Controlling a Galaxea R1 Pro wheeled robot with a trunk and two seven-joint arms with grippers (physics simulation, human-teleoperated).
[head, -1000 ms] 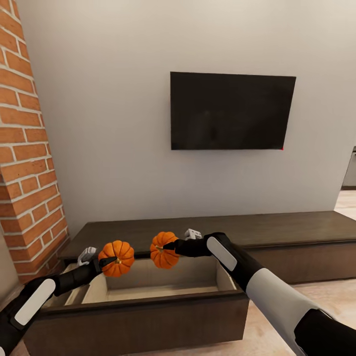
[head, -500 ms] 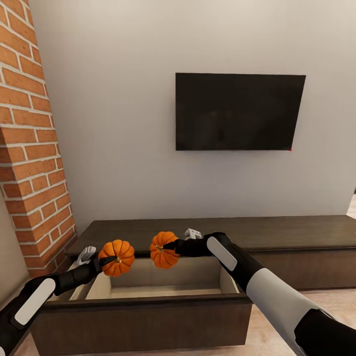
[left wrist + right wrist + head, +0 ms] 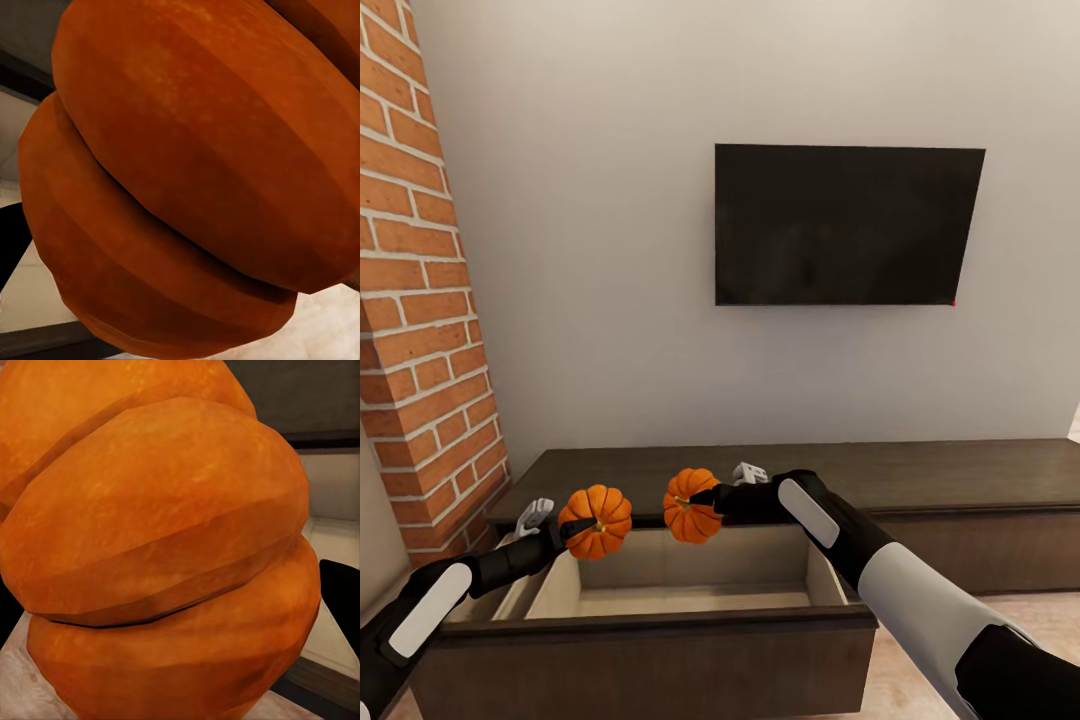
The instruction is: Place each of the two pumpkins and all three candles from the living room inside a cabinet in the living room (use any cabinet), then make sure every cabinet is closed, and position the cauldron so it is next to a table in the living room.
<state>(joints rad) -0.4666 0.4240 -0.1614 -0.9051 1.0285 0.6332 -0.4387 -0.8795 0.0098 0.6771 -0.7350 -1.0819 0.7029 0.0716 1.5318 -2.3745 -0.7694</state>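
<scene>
Two ribbed orange pumpkins hang side by side over the open drawer [image 3: 660, 600] of the long dark-brown cabinet [image 3: 920, 470]. My left gripper [image 3: 582, 525] is shut on the left pumpkin [image 3: 598, 520], and its orange ribs [image 3: 187, 180] crowd the left wrist view. My right gripper [image 3: 700, 497] is shut on the right pumpkin [image 3: 690, 505], seen up close [image 3: 157, 547] in the right wrist view. The drawer is pulled out toward me and shows a pale beige inside with nothing in it. Candles, cauldron and table are out of view.
A black TV [image 3: 848, 224] hangs on the grey wall above the cabinet. A red brick column [image 3: 415, 300] stands at the left, close to the cabinet's end. Pale wood floor [image 3: 950, 660] shows at the lower right.
The whole picture has shifted, so the camera moved: the cabinet and TV sit a little further right and the drawer looks closer. Both grippers still hold their pumpkins in the same place.
</scene>
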